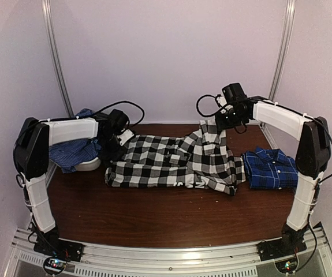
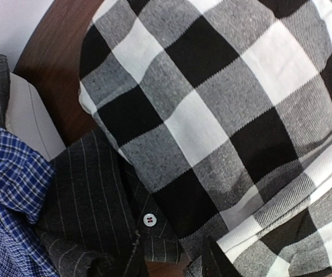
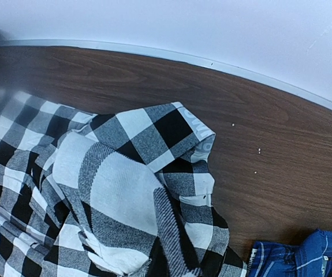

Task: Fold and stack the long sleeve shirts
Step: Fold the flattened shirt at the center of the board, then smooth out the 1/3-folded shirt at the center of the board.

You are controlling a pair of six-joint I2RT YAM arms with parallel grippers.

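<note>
From the overhead camera I saw the black-and-white check shirt (image 1: 171, 161) spread lengthwise across the middle of the table (image 1: 154, 213), part folded and rumpled. The blue shirt (image 1: 269, 168) lay folded just beside its right end, collar up.

The left gripper (image 1: 112, 150) hung low over the check shirt's left end. Its fingers were lost against the dark cloth from above, and its own wrist camera did not show them plainly either, so I could not tell whether they stood apart or together.

That left wrist view gave me what the overhead one hid. A dark pinstriped cloth (image 2: 90, 202) with a white button (image 2: 149, 219) lay tucked against the edge of the check shirt. Next to it were the white rounded object (image 2: 27, 115) and a blue fine-check cloth (image 2: 10, 190) draped over it. From above, that corner read only as a blue heap on something white.

The right gripper (image 1: 223, 122) was up at the back, closed. The check shirt's right end rose in a peak to it, so I took it to be pinched there. The right wrist camera showed no fingers, only the cloth folded over with an inner collar band turned outward, bare wood behind, and a corner of the blue shirt at the lower right.
</note>
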